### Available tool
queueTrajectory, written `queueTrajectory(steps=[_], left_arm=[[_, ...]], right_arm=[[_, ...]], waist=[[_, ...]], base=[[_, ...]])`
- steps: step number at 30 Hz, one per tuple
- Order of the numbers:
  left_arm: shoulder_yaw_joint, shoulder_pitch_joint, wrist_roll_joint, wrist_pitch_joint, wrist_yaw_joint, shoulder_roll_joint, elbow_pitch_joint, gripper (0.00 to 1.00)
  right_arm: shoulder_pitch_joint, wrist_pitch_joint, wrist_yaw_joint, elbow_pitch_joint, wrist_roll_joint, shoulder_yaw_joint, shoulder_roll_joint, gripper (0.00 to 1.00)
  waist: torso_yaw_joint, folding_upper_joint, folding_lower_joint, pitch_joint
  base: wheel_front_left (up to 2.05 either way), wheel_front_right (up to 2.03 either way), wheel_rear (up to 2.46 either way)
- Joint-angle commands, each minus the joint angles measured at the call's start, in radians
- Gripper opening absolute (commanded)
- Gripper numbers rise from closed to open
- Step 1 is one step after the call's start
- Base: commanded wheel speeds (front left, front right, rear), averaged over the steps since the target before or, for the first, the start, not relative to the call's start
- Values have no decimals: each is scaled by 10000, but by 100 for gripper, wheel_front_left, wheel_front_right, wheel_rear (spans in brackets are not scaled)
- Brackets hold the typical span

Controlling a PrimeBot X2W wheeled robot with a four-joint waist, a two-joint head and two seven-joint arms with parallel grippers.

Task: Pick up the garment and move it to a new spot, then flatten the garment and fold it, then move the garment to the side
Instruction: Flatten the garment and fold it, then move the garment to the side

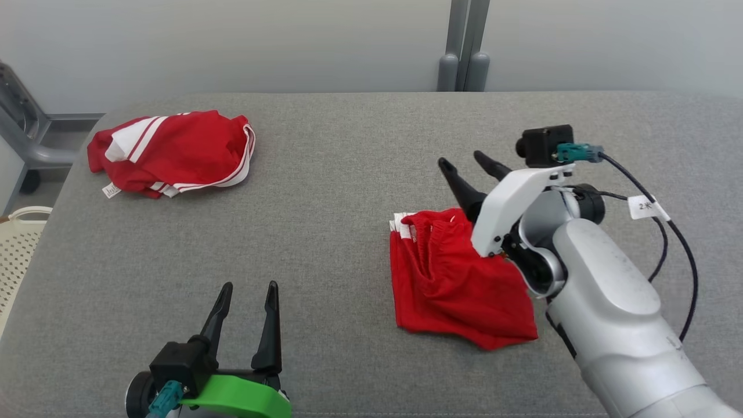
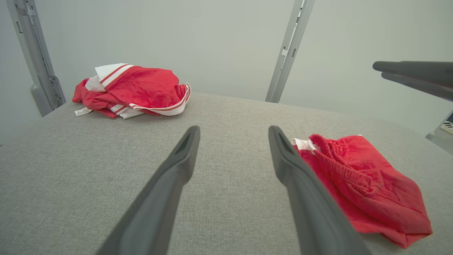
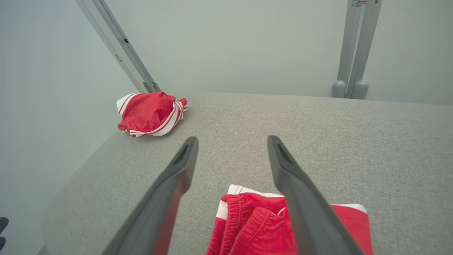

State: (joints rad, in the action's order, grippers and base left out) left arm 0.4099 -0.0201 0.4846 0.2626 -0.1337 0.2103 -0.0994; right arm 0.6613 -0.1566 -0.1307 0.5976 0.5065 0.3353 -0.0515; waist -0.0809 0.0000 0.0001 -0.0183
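Head view: the right gripper (image 1: 461, 158) hangs over the folded red garment (image 1: 453, 284) on the desk (image 1: 348, 203), jaws spread and pinching nothing. The left gripper (image 1: 250, 285) is spread wide too, well apart from the cloth.

Left wrist view: the garment (image 2: 364, 184) lies just right of the jaws, with a crumpled red garment (image 2: 141, 88) way off to their far left.

Right wrist view: the garment (image 3: 254, 226) sits under the spread jaws, near their base.

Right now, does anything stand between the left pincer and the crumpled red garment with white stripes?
Nothing visible does: bare grey fabric tabletop separates the left pincer from the crumpled red striped garment. The folded red shorts lie aside, by the right pincer.
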Motion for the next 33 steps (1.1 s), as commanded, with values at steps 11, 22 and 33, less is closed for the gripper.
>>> queueTrajectory(steps=[11, 22, 33], left_arm=[[80, 32, -157, -101, -146, 200, 369, 100], [229, -307, -199, -134, -95, 148, 272, 100], [299, -393, -205, -69, -21, 160, 85, 100]], right_arm=[[-1924, -1221, -1, -1047, -1117, -2406, -905, 100], [-2684, -2568, -2, -622, -164, -3445, -769, 100], [-2280, -3101, -1, 436, 685, -3456, -639, 100]], waist=[[-32, 0, -1, -399], [-579, 0, -1, -954], [-1076, 0, -1, -1047]], base=[[0, 0, 0], [0, 0, 0], [0, 0, 0]])
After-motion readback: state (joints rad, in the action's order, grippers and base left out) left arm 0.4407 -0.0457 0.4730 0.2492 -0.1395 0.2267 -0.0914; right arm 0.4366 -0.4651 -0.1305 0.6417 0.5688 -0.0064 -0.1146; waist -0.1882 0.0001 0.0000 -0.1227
